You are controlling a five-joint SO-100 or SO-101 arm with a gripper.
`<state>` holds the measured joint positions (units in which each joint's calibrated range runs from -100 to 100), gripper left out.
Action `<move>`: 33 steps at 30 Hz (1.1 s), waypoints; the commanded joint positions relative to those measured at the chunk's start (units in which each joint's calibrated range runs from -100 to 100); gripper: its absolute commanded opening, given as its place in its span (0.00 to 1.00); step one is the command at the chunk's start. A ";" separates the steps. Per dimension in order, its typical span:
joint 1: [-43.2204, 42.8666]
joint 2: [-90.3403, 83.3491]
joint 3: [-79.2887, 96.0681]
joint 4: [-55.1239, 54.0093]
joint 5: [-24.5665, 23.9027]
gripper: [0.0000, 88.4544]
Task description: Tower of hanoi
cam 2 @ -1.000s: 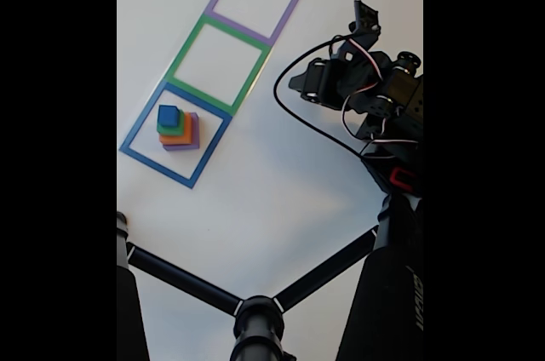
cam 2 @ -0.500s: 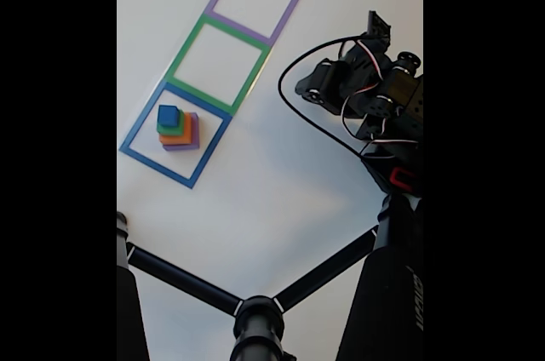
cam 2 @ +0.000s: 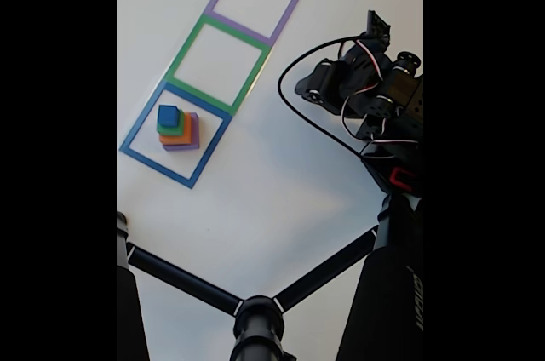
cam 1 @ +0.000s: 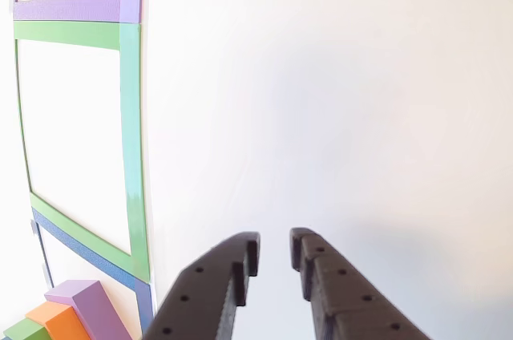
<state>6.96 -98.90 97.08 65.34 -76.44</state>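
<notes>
While the table [cam 2: 281,199] spreads white under everything, three taped squares run across it in a slanted row in the fixed view: a purple square [cam 2: 295,1] farthest up, a green square [cam 2: 189,43] in the middle and a blue square [cam 2: 140,161] lowest and leftmost. Both the purple and green squares are bare inside. The arm [cam 2: 375,97] sits folded at the right edge of that view, well apart from the row, with a black cable looping off its side. Inside the blue square stands the stack [cam 2: 177,129], four blocks stepping down in size from purple at the base through orange and green to the blue block [cam 2: 169,116] on top. In the other view the gripper [cam 1: 274,252] enters from the bottom edge, its fingers slightly parted with a narrow gap between the tips and nothing held between them. From those fingers the stack [cam 1: 60,320] lies off to the lower left, beyond the blue tape, only its purple, orange and green corners showing at the frame's corner. The gripper points over bare table beside the green square. Judging from this, the next move turns on swinging left toward the blue square and coming down over the blue block, the smallest piece and the first to lift.
</notes>
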 commanded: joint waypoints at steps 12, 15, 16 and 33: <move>-1.40 -1.02 -0.71 -0.80 3.66 0.01; -1.50 -1.02 -0.71 -0.96 3.83 0.00; -1.50 -1.02 -0.71 -0.96 3.66 0.00; -1.88 -1.02 -0.71 -0.96 4.67 0.00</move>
<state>5.79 -98.90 97.08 65.18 -72.66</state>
